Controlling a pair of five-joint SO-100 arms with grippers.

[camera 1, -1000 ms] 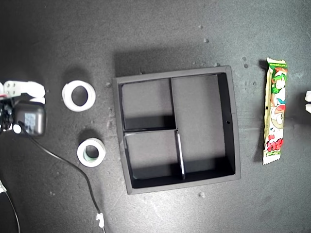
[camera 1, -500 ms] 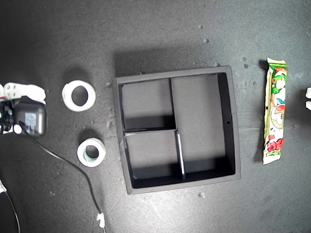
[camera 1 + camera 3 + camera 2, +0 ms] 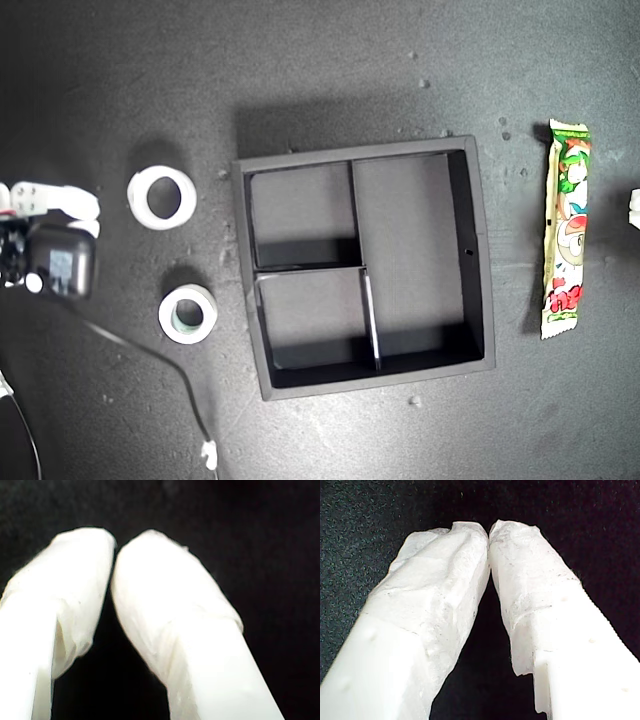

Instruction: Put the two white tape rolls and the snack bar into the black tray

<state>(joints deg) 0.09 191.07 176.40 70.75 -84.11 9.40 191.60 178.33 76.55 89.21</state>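
2 white tape rolls (image 3: 162, 197) and snack bar (image 3: 565, 229) lie outside the black tray (image 3: 478, 240); both hands (image 3: 489, 530) (image 3: 114, 542) pinched closed, empty.

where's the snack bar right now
The snack bar lies flat on the dark table at the exterior view's right, lengthwise up and down the picture, just outside the black tray's right wall and not touching it.
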